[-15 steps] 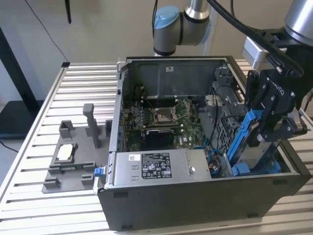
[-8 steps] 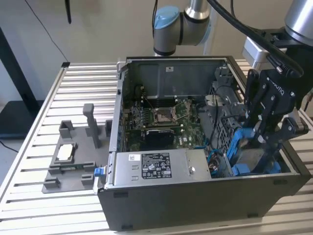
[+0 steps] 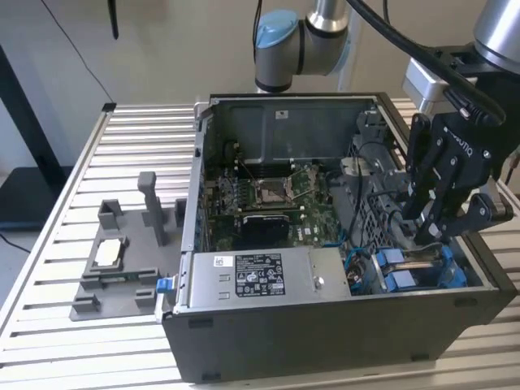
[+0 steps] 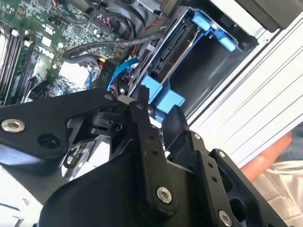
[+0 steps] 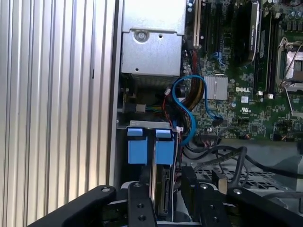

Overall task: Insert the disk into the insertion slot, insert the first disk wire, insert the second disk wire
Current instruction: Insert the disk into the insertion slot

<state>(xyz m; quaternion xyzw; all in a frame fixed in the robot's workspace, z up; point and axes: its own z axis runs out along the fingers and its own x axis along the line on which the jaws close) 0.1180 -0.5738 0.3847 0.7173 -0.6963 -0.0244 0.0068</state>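
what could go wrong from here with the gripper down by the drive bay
1. The gripper sits low beside the disk in its bay; pressing off-line could jam the carrier or scrape the connector edge.
2. The blue cable loops close by, with black cables alongside, and might snag or get pinched.

The arm (image 3: 325, 24) is seen at the top of the exterior view, with its blue-capped joint (image 3: 276, 36) held high. Towards the exterior view's right the wrist (image 3: 496, 32) is bent downward, and the black tool (image 3: 445, 236) is carried beneath it, pointed steeply down. In both wrist views the tool (image 4: 158, 111) (image 5: 163, 189) is seen end-on along its dark linkage.
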